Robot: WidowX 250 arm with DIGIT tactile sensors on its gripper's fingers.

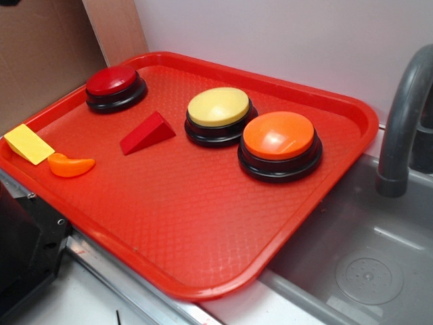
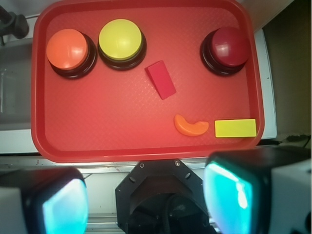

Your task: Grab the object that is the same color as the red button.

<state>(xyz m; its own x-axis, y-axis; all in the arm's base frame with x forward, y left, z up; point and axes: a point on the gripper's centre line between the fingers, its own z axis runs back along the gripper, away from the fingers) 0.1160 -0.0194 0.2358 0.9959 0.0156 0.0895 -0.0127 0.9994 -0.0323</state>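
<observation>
The gripper (image 2: 146, 200) hangs high above the near edge of the red tray (image 2: 141, 141), its two fingers (image 2: 229, 195) spread wide with nothing between them, so the wrist view takes in every candidate at once; this reads as a survey position, with no approach begun. The red wedge (image 2: 161, 79) lies flat on the tray floor between the yellow button (image 2: 121, 40) and the red button (image 2: 226, 46), just beside the yellow one and touching neither; its colour matches the red button's dome (the match is judged by eye and is close to the tray's own red). The orange crescent (image 2: 191, 126) and the yellow wedge (image 2: 235, 127) sit near each other at the tray's near rim, apart from the target. The orange button (image 2: 71, 49) stands beside the yellow button at the sink (image 1: 379, 264) end. Open floor surrounds the red wedge on its near side, giving the fingers room to descend; the tightest margin is toward the yellow button's black base. In the exterior view the sloped face points up, so a grip across the flat sides looks the safer choice
</observation>
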